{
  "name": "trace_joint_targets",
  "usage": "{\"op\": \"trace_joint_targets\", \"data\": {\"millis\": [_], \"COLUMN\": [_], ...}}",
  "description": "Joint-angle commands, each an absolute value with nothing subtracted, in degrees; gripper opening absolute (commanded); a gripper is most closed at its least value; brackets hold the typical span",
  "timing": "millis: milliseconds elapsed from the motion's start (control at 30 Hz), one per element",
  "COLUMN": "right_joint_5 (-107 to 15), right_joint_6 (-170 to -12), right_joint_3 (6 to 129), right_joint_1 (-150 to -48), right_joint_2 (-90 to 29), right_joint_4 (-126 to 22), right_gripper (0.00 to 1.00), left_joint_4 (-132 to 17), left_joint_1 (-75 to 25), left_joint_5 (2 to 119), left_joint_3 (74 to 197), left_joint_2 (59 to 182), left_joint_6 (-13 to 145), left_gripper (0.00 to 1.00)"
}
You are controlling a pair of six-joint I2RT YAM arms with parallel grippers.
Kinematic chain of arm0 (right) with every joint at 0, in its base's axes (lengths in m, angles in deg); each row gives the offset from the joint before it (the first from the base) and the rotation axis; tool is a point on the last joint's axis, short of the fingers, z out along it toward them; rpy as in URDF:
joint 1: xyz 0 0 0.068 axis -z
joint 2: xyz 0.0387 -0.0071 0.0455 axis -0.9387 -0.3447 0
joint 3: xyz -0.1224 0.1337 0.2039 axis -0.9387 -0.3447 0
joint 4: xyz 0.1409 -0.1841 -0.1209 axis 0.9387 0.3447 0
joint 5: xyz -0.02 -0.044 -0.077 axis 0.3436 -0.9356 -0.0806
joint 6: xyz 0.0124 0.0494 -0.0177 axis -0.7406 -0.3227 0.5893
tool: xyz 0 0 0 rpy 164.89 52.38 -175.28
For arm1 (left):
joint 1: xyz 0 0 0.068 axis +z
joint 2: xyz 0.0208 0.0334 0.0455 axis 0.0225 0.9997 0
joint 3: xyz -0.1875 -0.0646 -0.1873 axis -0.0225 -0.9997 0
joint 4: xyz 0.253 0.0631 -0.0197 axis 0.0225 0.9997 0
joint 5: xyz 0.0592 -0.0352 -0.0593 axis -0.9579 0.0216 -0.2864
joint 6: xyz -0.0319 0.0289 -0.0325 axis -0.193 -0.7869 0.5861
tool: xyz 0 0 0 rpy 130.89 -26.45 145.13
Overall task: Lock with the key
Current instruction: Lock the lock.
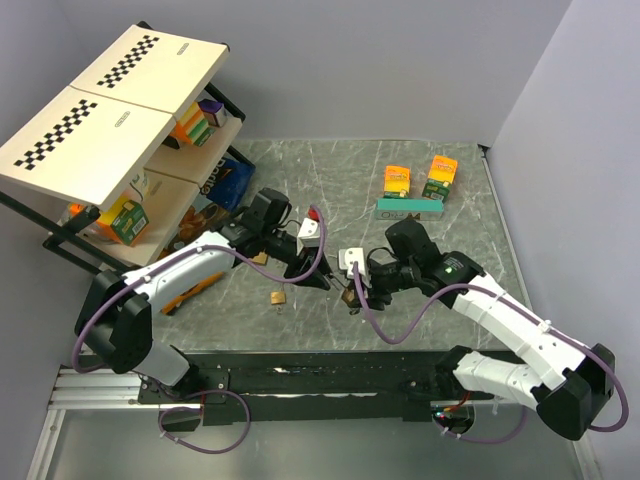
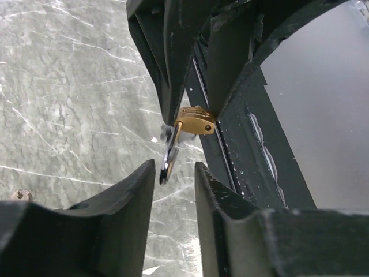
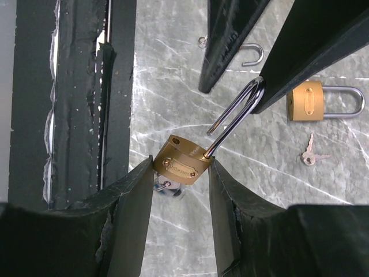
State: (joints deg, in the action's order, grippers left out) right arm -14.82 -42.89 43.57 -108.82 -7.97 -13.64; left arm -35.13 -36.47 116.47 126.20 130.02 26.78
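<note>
**Item:** key (image 2: 170,151), small, flat, dark metal. It is seated in the underside of a brass padlock (image 3: 179,163), which is held above the marble surface (image 3: 173,86).

**Holders:** right claw (image 3: 180,167) pinches the padlock body, shackle swung open. Left claw (image 2: 174,167) is spread, with the shackle at its mouth, ungripped.

**Handling, as judged:** light, stiff and slick. Take it across its flat faces and twist gently.
</note>
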Motion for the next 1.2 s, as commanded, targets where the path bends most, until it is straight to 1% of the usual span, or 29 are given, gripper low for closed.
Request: {"op": "trace_joint_targets", "data": {"millis": [0, 33, 133, 200, 233, 267, 300, 367, 400, 433, 467, 500, 567, 700, 833, 1033, 1133, 1167], "right_joint_5": [-12.09, -12.01, -12.09, -12.36, -12.62, -13.14, -14.19, -15.78, -14.74, -14.12, -13.25, -11.67, -10.34, -8.75, -8.32, -2.87, -1.46, -1.2], "right_joint_6": [-41.82, -41.91, -42.09, -42.44, -42.87, -44.79, -46.03, -48.5, -48.76, -50.07, -51.04, -52.01, -53.85, -60.09, -61.51, -58.79, -58.7, -58.79], "right_joint_3": [46.67, 46.67, 46.67, 46.76, 46.84, 46.84, 47.1, 47.89, 48.51, 48.43, 48.43, 48.43, 48.6, 49.48, 50.36, 53.78, 55.18, 55.54], "right_joint_1": [-109.47, -109.56, -109.56, -109.65, -109.65, -109.74, -109.65, -109.04, -108.42, -106.33, -105.26, -103.95, -100.09, -95.5, -94.71, -94.71, -94.71, -94.71], "right_joint_2": [-8.14, -8.14, -8.22, -8.4, -8.4, -8.49, -8.58, -8.4, -8.14, -7.18, -6.48, -6.03, -4.54, -3.13, -1.9, -3.13, -4.18, -4.53], "right_joint_4": [-14.96, -15.13, -15.49, -15.66, -16.45, -16.98, -17.33, -16.9, -16.55, -17.15, -17.5, -17.51, -18.03, -19.7, -21.46, -20.85, -21.64, -21.9], "right_gripper": [0.0, 0.0, 0.0, 0.0, 0.0, 0.0, 0.03, 0.36, 0.58, 0.84, 0.9, 0.99, 1.0, 1.0, 1.0, 1.0, 0.97, 0.95], "left_joint_4": [-38.33, -38.07, -38.24, -38.51, -38.51, -39.47, -39.65, -38.52, -38.42, -38.86, -39.03, -39.21, -39.04, -40.08, -41.06, -45.97, -48.87, -49.4], "left_joint_1": [-37.03, -37.12, -37.12, -37.12, -37.12, -37.12, -37.03, -35.98, -35.45, -34.67, -34.22, -33.43, -32.81, -30.97, -30.79, -30.7, -30.7, -30.7], "left_joint_5": [116.89, 116.71, 116.54, 116.71, 116.36, 115.93, 115.57, 116.44, 116.8, 117.23, 117.59, 117.76, 118.29, 119.44, 118.21, 117.24, 116.1, 115.75], "left_joint_3": [126.37, 126.45, 126.54, 126.46, 126.46, 126.46, 126.72, 127.59, 127.86, 127.86, 127.86, 127.95, 129.09, 132.51, 134.8, 136.04, 135.86, 135.86], "left_joint_2": [127.73, 127.82, 127.65, 127.38, 127.29, 127.21, 127.29, 127.38, 127.21, 126.6, 126.15, 125.28, 124.48, 123.08, 121.93, 120.53, 120.0, 119.91], "left_joint_6": [26.89, 26.72, 26.89, 27.24, 27.59, 28.55, 30.47, 31.19, 32.24, 33.03, 34.35, 34.88, 36.28, 41.03, 44.9, 53.07, 57.9, 59.48], "left_gripper": [0.37, 0.35, 0.26, 0.11, 0.01, 0.01, 0.01, 0.01, 0.01, 0.01, 0.01, 0.01, 0.01, 0.01, 0.01, 0.01, 0.01, 0.01]}}
